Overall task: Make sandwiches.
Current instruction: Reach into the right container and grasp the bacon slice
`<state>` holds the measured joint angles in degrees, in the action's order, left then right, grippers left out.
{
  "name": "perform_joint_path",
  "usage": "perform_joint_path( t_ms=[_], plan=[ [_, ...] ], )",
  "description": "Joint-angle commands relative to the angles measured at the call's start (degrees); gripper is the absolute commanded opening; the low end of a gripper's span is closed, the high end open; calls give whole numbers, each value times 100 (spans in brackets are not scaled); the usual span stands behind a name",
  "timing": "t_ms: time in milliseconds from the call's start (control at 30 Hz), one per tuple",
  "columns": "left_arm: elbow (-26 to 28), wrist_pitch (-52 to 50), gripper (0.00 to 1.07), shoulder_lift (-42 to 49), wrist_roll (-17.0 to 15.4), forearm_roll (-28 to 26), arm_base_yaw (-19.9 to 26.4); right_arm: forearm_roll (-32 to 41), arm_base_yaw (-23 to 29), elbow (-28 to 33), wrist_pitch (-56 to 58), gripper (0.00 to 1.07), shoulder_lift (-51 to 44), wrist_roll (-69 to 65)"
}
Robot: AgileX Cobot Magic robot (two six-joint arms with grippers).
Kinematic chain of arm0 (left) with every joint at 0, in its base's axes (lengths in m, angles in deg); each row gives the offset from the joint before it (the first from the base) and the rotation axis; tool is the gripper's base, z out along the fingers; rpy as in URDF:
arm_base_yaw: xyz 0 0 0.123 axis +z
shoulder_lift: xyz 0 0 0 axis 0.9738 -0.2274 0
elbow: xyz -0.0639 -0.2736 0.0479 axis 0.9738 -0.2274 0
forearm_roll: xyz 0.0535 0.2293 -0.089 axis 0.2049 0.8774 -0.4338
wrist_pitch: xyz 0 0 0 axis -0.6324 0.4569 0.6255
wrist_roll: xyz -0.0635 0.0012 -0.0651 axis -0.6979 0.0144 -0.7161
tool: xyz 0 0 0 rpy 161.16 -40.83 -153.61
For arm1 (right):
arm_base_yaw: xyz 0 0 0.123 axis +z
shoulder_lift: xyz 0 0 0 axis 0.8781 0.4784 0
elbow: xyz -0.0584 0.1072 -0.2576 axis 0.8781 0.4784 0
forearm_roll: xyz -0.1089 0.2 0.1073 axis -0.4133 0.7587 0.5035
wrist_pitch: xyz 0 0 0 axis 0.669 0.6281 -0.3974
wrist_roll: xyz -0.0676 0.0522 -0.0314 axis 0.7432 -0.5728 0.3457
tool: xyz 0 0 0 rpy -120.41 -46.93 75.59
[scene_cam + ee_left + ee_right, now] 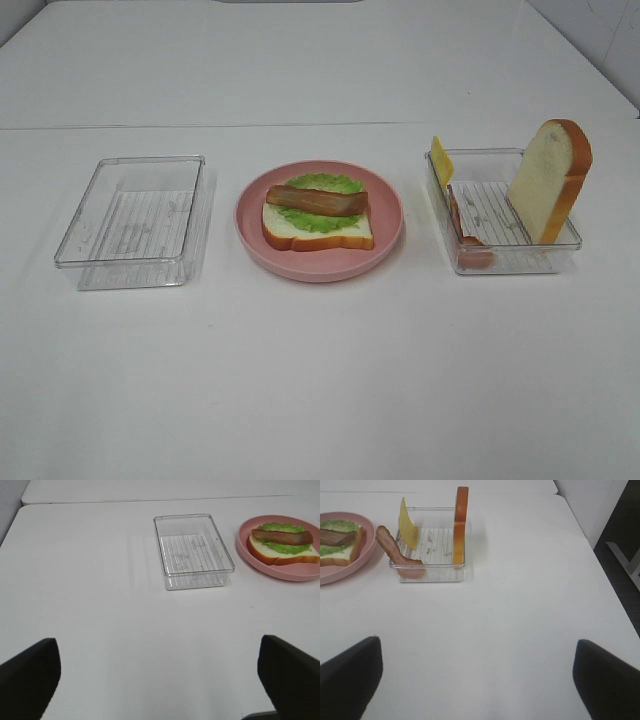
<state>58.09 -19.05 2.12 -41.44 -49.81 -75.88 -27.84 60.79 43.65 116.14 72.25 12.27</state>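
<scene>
The half-built sandwich [318, 225] is sitting in the middle of the pink plate [248, 215]: a bread slice [300, 237] is lying flat, with the lettuce leaf [330, 185] and one bacon strip [316, 200] resting on top. At the plate's 3 o'clock the clear box [520, 262] is holding the remaining layers. The cheese square [441, 160] is leaning at its 10 o'clock corner, a second bacon strip [395, 552] is draping over the rim near 7 o'clock, and the top bread slice [545, 180] is standing on edge against the 3 o'clock wall. The box at the plate's 9 o'clock [140, 275] is holding nothing. The left gripper [160, 677] and right gripper [479, 680] are both hanging above the bare table [320, 380] with jaws spread fully wide, gripping nothing. Judging by the stack, the right arm is probably fetching the next filling. It should be approaching the draped bacon from above, pinching across its narrow width where it clears the rim and lifting straight up, so it is not dragging the light box or toppling the cheese beside it.
</scene>
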Motion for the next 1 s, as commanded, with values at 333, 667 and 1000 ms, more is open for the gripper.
perform_joint_path(
  t_ms=[333, 667, 1000],
  plan=[
    [-11, -109, 99, 126, -29, -69, -6, -29, -34, 17, -34, 97, -23, -11],
    [-11, -109, 99, 138, -29, -69, -6, 183, -34, -246, -57, 97, 1043, 338],
    [-11, -109, 99, 138, -29, -69, -6, 430, -34, -2235, 447, 97, 4343, 544]
  ],
)
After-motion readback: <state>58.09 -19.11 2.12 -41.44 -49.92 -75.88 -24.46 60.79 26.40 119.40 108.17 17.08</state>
